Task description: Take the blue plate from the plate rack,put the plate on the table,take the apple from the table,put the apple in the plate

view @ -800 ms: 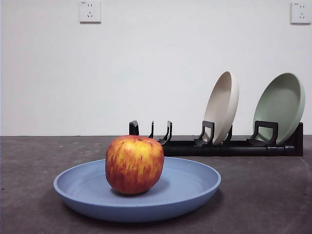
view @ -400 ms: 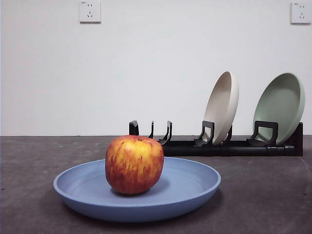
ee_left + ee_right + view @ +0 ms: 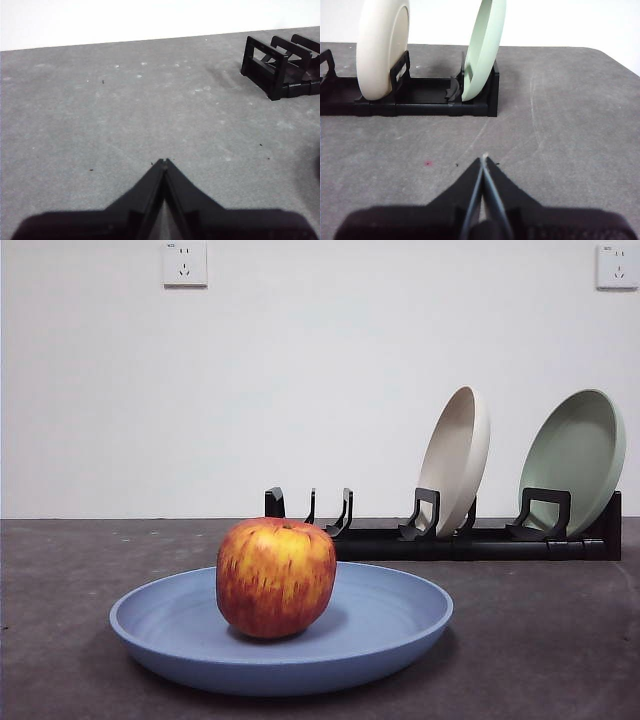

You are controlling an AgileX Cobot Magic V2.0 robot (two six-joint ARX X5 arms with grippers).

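Red, yellow-streaked round apple [image 3: 276,577] sat in matte dusty-blue plate [image 3: 385,625] on near table; task looked done. Left gripper [image 3: 163,162] & right gripper [image 3: 483,159] pinched closed, empty; nothing left but idle.

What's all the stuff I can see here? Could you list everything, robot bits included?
Round red-and-yellow apple: one, sitting in the blue plate.
Wide shallow matte blue plate: one, flat on the table, nearest the front camera.
Dark grey mottled table: one, under everything.
Long low black plate rack: one, behind the blue plate; one end slot empty.
Beige round plate: one, upright in the rack's middle slot.
Pale green round plate: one, upright in the other end slot.
White wall sockets: two, high on the wall.
Left hand: black, shut, above bare table.
Right hand: black, shut, facing the rack.
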